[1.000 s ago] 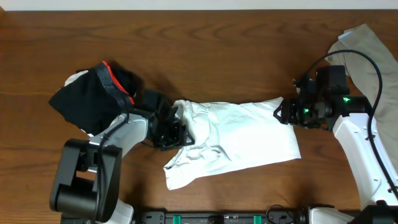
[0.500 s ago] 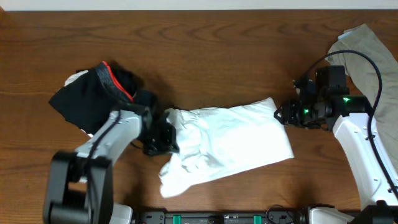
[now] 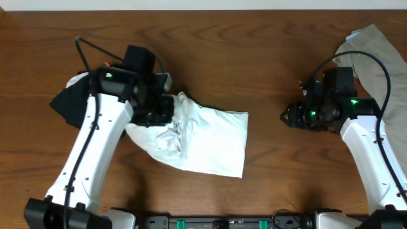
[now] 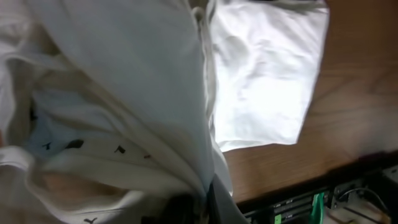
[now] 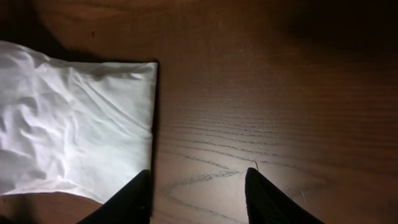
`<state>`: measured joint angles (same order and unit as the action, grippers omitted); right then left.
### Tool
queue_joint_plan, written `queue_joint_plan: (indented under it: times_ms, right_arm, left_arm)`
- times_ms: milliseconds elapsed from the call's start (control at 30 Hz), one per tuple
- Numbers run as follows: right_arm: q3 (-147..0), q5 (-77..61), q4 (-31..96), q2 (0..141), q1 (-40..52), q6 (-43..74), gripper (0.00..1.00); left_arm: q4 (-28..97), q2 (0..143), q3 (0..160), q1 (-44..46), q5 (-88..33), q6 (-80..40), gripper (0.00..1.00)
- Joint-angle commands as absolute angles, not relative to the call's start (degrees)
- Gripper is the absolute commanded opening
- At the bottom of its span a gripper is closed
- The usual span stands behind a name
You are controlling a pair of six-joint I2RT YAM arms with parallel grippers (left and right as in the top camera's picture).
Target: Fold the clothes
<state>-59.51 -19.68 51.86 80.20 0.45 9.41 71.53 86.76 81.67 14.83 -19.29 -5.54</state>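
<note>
Left fingers (image 3: pixel 164 109), clenched on the shirt (image 3: pixel 210 137), have dragged it away from the right fingers (image 3: pixel 287 116), which hang part-open and empty over the bench (image 3: pixel 267 57). The shirt now trails bunched just right of the left fingers, near the black garment (image 3: pixel 67 105). It looks like repositioning, with no fold made.

A brown wood-grain table (image 3: pixel 210 51) fills the view.

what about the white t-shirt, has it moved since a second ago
Yes. The white T-shirt has slid left, away from the khaki-grey garment, pulled by the left gripper.
</note>
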Motion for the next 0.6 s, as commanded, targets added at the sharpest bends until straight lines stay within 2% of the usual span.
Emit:
queue_joint_plan:
  times_ms: [0,300,567]
  right_arm:
    - [-60.0,-19.9,51.9,80.1,0.1,8.5,0.46]
    - [-60.0,-19.9,52.1,80.1,0.1,8.5,0.46]
    - [-60.0,-19.9,52.1,80.1,0.1,8.5,0.47]
  left_arm:
    - [71.0,87.0,82.8,19.9,-18.3,-8.4,0.06]
    - [63.6,95.8,82.8,35.7,-15.7,-18.2,0.06]
    - [55.0,103.9,82.8,43.4,-15.8,-23.1,0.06]
